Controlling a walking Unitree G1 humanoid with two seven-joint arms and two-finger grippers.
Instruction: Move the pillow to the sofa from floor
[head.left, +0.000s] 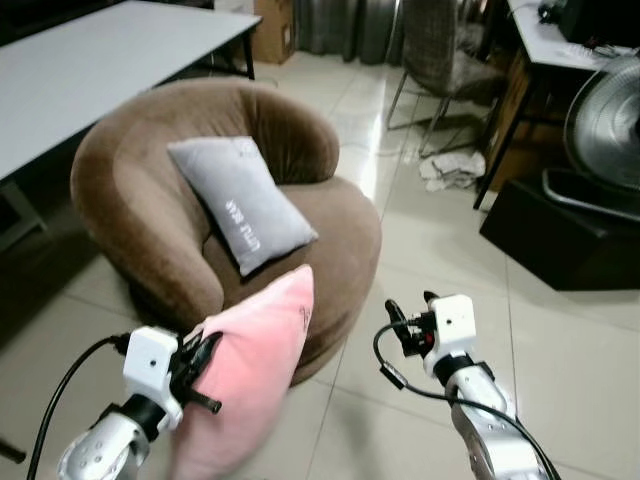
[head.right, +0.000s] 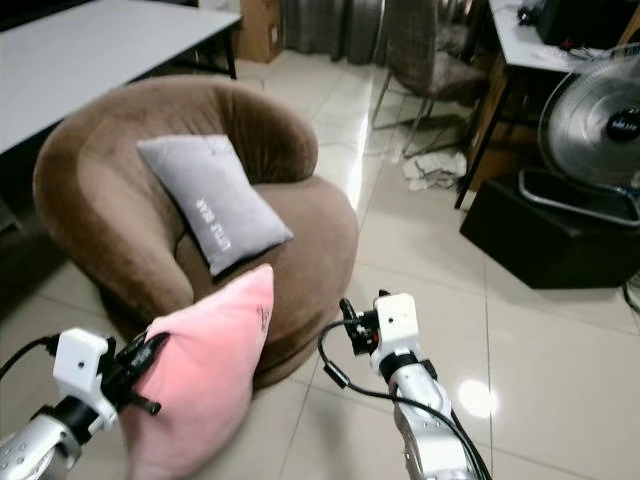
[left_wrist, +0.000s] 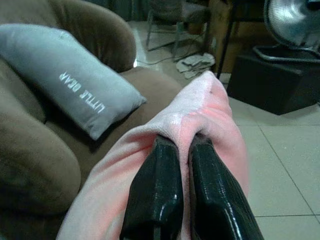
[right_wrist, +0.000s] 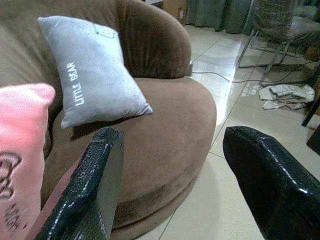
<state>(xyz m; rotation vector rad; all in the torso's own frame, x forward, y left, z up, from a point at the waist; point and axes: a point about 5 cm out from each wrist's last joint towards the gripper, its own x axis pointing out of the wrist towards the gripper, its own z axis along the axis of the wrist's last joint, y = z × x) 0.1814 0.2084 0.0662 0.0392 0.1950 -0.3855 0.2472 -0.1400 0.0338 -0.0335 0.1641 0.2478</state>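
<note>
The left claw (head.left: 205, 372) pinches a fold of the soft pink fabric pillow (head.left: 250, 375), its two black fingers (left_wrist: 155, 195) pressed close together with cloth bunched between them, holding the pillow off the tiled floor (head.left: 560, 340) just in front of the round brown velvet sofa (head.left: 330, 260). Gripped at one edge, the pillow hangs upright, its top corner level with the seat's front rim, a hold that looks meant for carrying it over the cushion. The right claw (head.left: 408, 322) hovers empty beside it, fingers spread wide and aimed at the seat, seemingly ready to steady the load. A grey rectangular cushion printed "LITTLE BEAR" (head.left: 240, 200) leans against the backrest, leaving the front of the seat free for the pillow.
</note>
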